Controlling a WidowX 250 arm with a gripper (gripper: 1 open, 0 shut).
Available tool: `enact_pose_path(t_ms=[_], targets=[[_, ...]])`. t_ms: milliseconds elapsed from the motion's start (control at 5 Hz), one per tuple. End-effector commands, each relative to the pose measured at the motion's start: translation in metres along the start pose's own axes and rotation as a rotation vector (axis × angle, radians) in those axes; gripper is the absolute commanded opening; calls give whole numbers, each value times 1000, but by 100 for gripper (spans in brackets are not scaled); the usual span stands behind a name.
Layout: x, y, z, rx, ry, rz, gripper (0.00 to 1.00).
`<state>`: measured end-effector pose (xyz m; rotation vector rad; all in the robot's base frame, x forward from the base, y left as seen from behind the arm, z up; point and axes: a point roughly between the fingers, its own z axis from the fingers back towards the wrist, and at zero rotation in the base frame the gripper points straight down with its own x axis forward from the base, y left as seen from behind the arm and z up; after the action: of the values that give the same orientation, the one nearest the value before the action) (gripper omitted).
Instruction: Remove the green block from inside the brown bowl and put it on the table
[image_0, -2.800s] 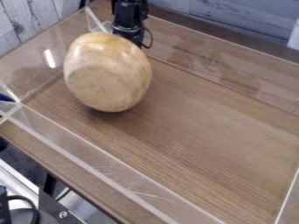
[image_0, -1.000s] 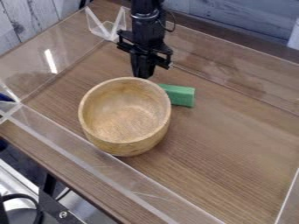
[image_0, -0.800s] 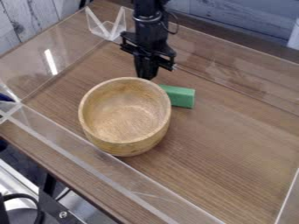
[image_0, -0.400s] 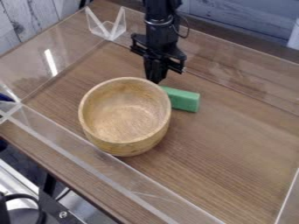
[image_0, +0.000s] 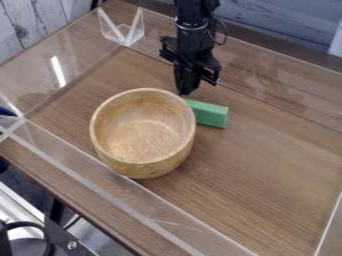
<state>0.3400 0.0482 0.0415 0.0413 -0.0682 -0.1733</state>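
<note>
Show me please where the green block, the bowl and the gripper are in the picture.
block (image_0: 207, 113): camera view, on its top face.
bowl (image_0: 112, 146): camera view, on its front outer wall.
gripper (image_0: 194, 89): camera view, at the tips of the closed fingers, just above the block.

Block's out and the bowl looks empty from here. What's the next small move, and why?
Probably lift the gripper straight up and clear. The small green rectangular block already lies flat on the brown wood-grain table, beside the round tan wooden bowl, which is upright and empty. The fingers are shut just above the block, holding nothing.
</note>
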Motion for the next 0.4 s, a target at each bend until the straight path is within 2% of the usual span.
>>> enact_pose_path(t_ms=[0,200], targets=[[10,3,19,21,-59,9,0],[10,1,19,18,-53,19,0]])
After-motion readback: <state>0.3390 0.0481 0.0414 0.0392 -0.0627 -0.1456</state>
